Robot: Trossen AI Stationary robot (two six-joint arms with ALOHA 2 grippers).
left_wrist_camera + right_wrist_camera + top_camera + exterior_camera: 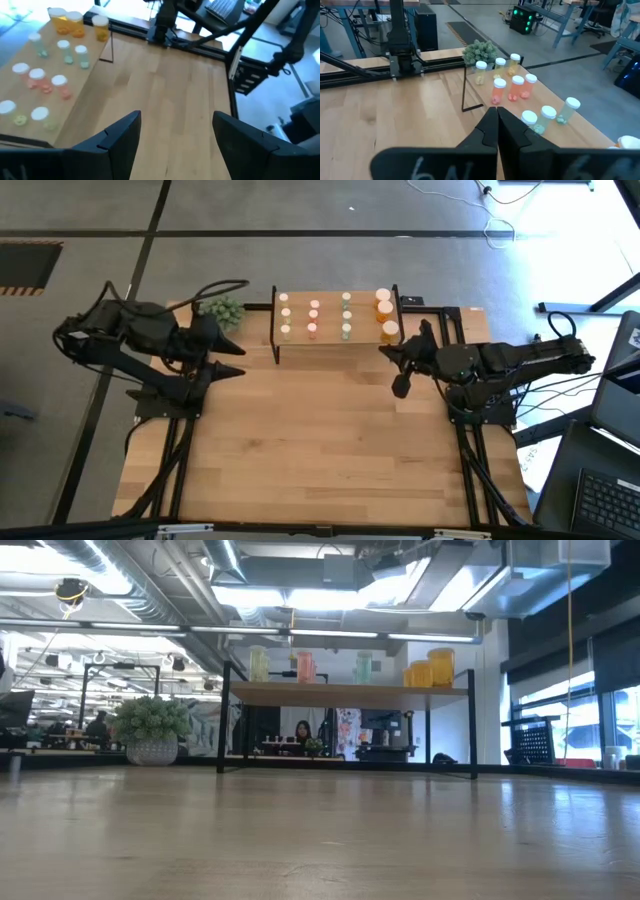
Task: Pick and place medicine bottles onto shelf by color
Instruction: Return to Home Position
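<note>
Jaws pressed together on nothing: that is my right gripper (497, 112). My left gripper (175, 117) has its jaws spread wide and is also empty. The medicine bottles (314, 317) all stand on the shelf (330, 315) at the upper centre of the high view. They are in four columns by colour: yellowish at the left, then pink, then green, with the larger orange ones (384, 305) at the right end. I see none on the table (320, 450). My right gripper hangs just right of and below that orange end, near the shelf's corner leg. My left one sits at centre left, below the plant ball (222, 309), well apart from the shelf. What is left, as I judge it, is going home cleanly. I would first draw the right arm back toward the right edge of the frame, away from the orange bottles. Only then would I fold it, with no sweep across the shelf's leg. The left arm looks tucked and needs little.
</note>
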